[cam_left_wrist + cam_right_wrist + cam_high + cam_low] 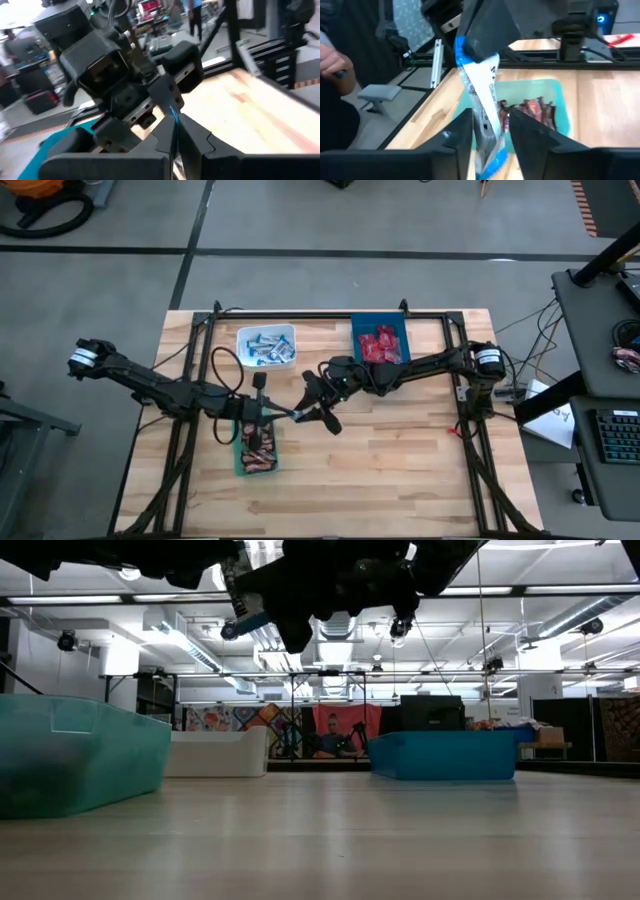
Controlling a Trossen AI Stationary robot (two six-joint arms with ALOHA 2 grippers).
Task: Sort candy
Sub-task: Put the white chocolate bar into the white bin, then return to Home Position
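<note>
Your left gripper pinches shut on the blue-and-white bar, which hangs between your right gripper's parted fingers.

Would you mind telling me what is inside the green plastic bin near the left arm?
The green plastic bin holds dark brown mini bars in shiny wrappers. A blue-and-white mini bar hanging in front covers part of the pile, so a count is impossible.

Green bin near left; white bin, blue bin far.
</note>
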